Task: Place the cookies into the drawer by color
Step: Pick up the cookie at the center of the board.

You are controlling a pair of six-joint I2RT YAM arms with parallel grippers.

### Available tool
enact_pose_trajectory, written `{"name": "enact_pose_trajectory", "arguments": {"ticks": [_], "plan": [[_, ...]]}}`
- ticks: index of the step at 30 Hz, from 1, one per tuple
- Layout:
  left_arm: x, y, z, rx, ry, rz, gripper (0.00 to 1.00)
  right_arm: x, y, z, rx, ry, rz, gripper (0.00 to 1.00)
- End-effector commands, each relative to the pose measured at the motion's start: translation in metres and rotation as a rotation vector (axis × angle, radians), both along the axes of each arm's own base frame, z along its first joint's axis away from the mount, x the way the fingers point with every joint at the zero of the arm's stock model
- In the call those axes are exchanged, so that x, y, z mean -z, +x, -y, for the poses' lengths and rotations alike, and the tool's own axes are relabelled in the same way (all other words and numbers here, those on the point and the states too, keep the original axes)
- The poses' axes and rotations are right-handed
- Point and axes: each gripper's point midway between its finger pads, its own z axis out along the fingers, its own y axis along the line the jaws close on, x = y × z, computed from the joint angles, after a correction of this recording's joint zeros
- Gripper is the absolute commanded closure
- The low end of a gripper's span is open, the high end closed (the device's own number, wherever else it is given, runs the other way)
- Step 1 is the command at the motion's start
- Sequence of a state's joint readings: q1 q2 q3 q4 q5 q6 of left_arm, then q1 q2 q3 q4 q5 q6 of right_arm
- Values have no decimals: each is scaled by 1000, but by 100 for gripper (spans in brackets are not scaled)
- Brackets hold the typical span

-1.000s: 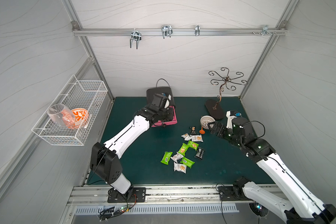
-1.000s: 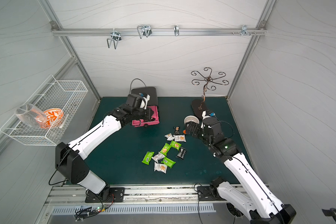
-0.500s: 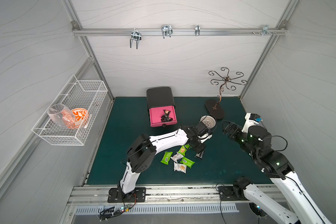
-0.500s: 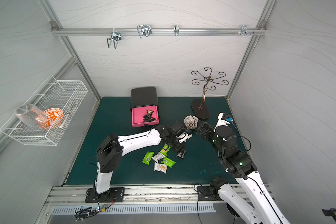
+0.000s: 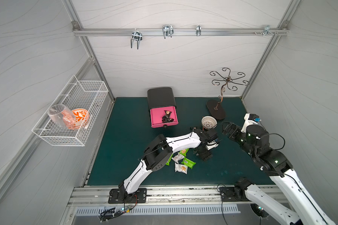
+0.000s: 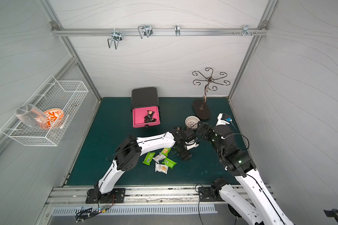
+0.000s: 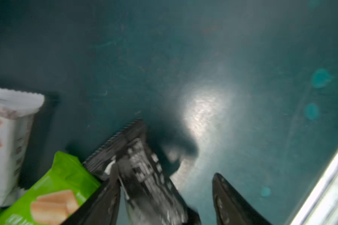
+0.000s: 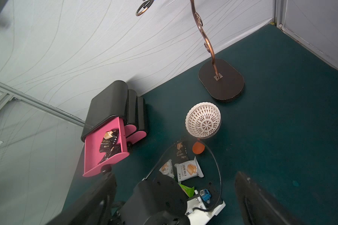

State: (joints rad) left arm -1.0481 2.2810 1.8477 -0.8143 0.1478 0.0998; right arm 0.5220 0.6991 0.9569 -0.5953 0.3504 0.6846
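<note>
White panel walls close round your dark green desk [image 5: 125, 155]. At the back stands a black drawer unit [image 5: 160, 97] with its pink drawer [image 5: 156, 119] pulled out, and black cookie packets [image 5: 167, 118] lie inside it.

Your loose cookies [image 6: 170, 162] lie clustered near the middle of the desk. In a top view you can count 3 green packets and 2 white ones, with a white packet [image 6: 161, 168] showing tan biscuits at the front edge.

Your left gripper [image 5: 204, 155] points down at the right edge of that cluster. In the left wrist view its fingers [image 7: 105, 194] stand apart. A black packet [image 7: 144, 169] sits between them, close against 1 finger and clear of the other. The blur keeps you from telling whether it rests flat. A green packet [image 7: 53, 191] lies just beside it.

Your right gripper [image 5: 227, 127] hangs just right of the patterned bowl [image 5: 209, 122], fingers spread wide. In the right wrist view you can see another black wrapper [image 8: 180, 153] and 2 white ones near the bowl, beside an orange piece [image 8: 198, 147]. A copper hook stand [image 5: 216, 111] sits behind the bowl.
</note>
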Motion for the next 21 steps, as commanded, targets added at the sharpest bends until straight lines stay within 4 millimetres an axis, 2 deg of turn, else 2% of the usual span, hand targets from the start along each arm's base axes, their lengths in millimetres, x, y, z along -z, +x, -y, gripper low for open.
{"name": "enact_pose_trajectory", "arguments": {"ticks": [1, 4, 7, 9, 13, 17, 21], "plan": [[14, 2, -6, -5, 53, -6, 29, 4, -2, 2, 4, 3, -12, 1], [24, 2, -12, -8, 91, -4, 40, 3, -2, 1, 2, 8, -10, 1], [30, 3, -17, -18, 114, -6, 56, 2, -2, -1, -5, 11, -11, 1], [28, 3, -18, -23, 112, -4, 70, 3, -1, -2, -9, 13, -13, 1], [19, 3, -16, -35, 94, 3, 90, 1, -2, -4, -18, 18, -16, 1], [-1, 7, -10, -50, 48, 20, 100, -2, -3, -2, -20, 5, -8, 1], [-33, 15, -2, -94, -40, 31, 100, -2, -3, -1, -18, -4, -7, 1]]}}
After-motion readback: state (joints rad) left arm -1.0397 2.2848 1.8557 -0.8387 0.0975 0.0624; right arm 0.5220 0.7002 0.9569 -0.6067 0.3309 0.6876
